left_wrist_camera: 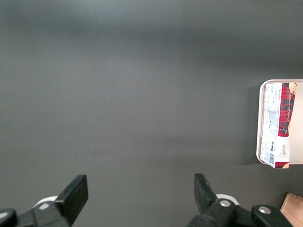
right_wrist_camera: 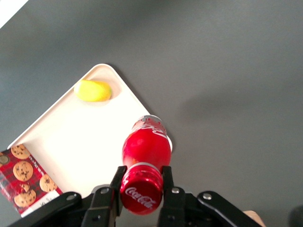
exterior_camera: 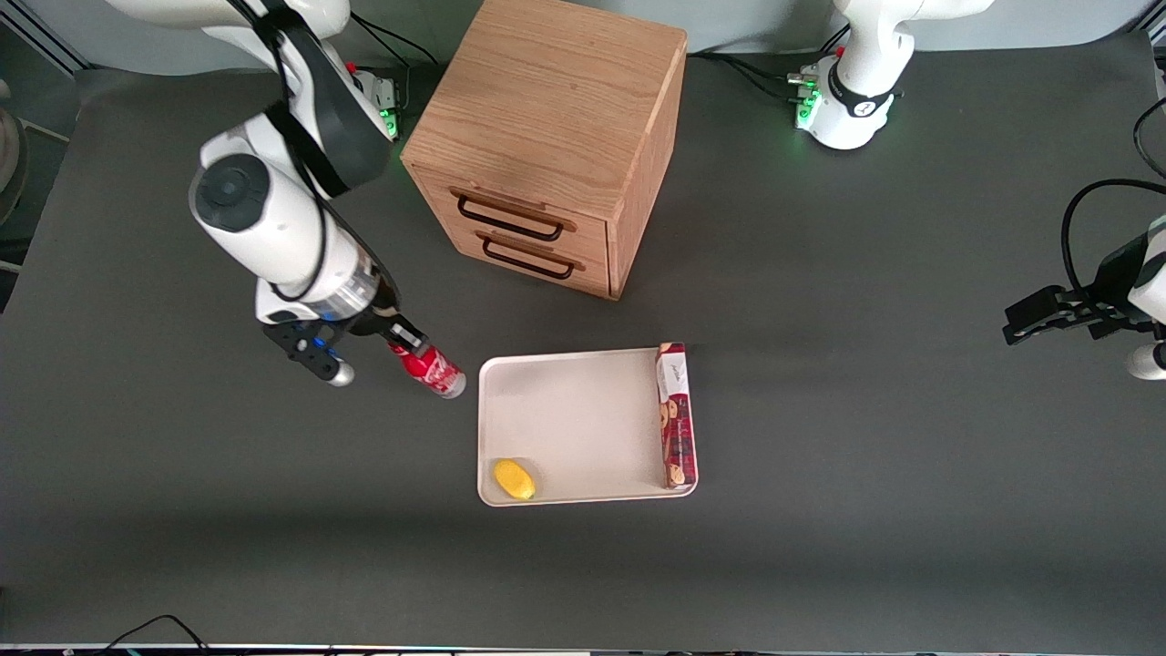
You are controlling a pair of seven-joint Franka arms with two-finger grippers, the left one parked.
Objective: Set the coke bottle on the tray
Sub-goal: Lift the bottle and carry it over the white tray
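My tool (exterior_camera: 407,339) is clenched on the small slim red coke bottle with white lettering (exterior_camera: 432,371), its two black fingers (right_wrist_camera: 118,178) pressing against the neck just below the red cap (right_wrist_camera: 140,194). I hold the bottle tilted, cap toward my wrist and clear silvery base pointing down and outward. In the front view the bottle hangs just beside the flat rectangular cream-white tray with rounded corners (exterior_camera: 565,415), on the side toward my working arm's end of the table, near the tray's corner that lies farther from the front camera. From my wrist view the bottle's base overlaps the edge of the tray (right_wrist_camera: 85,142); the base touches neither the rim nor the dark grey table (exterior_camera: 820,364) under it.

On the tray, a small yellow lemon-shaped object (exterior_camera: 514,479) rests in the corner nearest the front camera on my arm's side. A long red cookie box printed with chocolate-chip cookies (exterior_camera: 675,415) lies along the tray's edge toward the parked arm's end, running the length of that side.

Farther from the front camera than the tray stands a light wooden drawer cabinet (exterior_camera: 547,137) with two drawers, each with a dark metal handle (exterior_camera: 507,219), its front turned toward the tray.
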